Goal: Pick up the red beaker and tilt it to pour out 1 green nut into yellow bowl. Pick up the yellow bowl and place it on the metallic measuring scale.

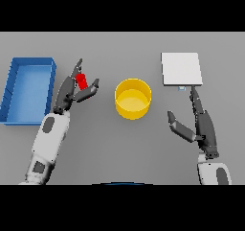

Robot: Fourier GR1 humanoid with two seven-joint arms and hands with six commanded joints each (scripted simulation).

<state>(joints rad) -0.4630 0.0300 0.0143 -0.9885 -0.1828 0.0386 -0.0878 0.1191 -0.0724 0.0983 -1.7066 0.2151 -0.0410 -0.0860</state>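
The small red cylindrical beaker sits between the fingers and thumb of the left hand, left of centre over the grey desk; the dark fingers reach up past it on its left side and the thumb closes in from its right, but the hand is still open around the beaker, which is tilted with its upper end toward the far left. Whether the beaker rests on the desk or is raised cannot be told from the head view, and its contents are not visible. Just to the right, apart from the left thumb, stands the round yellow bowl, upright near the middle of the desk, its inside showing only yellow. Further right and toward the far side lies the flat, square, light metallic measuring scale, well apart from the bowl. The right hand is below the scale, holding nothing, with straight fingers pointing toward the scale's near edge and the thumb spread wide to the left. At the far left, beside the left arm, lies a rectangular blue tray with raised walls.
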